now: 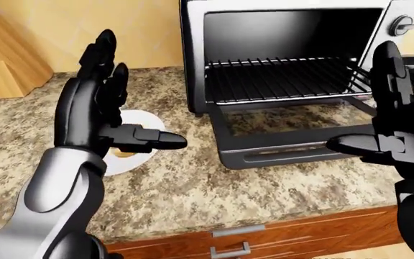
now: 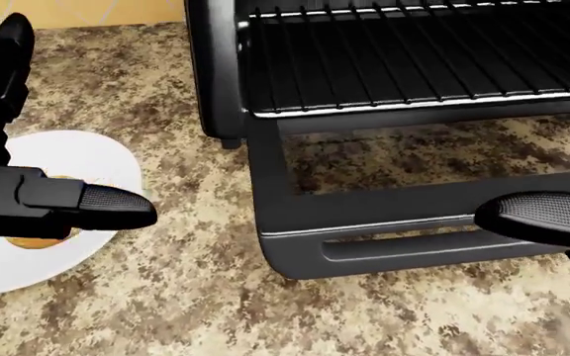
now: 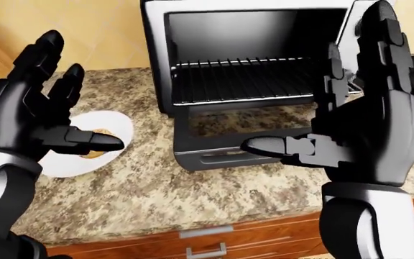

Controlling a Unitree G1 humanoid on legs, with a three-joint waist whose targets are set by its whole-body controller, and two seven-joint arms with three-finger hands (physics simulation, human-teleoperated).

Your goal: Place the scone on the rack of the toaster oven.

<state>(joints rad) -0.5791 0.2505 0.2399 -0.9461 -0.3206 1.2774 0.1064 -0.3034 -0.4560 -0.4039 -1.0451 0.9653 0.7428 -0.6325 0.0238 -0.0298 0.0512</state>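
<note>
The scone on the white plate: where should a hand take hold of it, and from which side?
The scone lies low on the white plate, mostly hidden behind the left hand, whose fingers are spread open. Probably best to come down from above and pinch its outer edges; the flat plate leaves no room to get fingers beneath it. Its exact shape cannot be told.

- Counter (image 1: 192,189): speckled brown granite, over wooden drawers (image 1: 279,237).
- Toaster oven (image 1: 293,65) stands on it, door (image 1: 293,145) lowered onto the stone.
- White plate (image 2: 87,159) lies left of the oven.
- Wooden block (image 1: 5,54) at far left.
</note>
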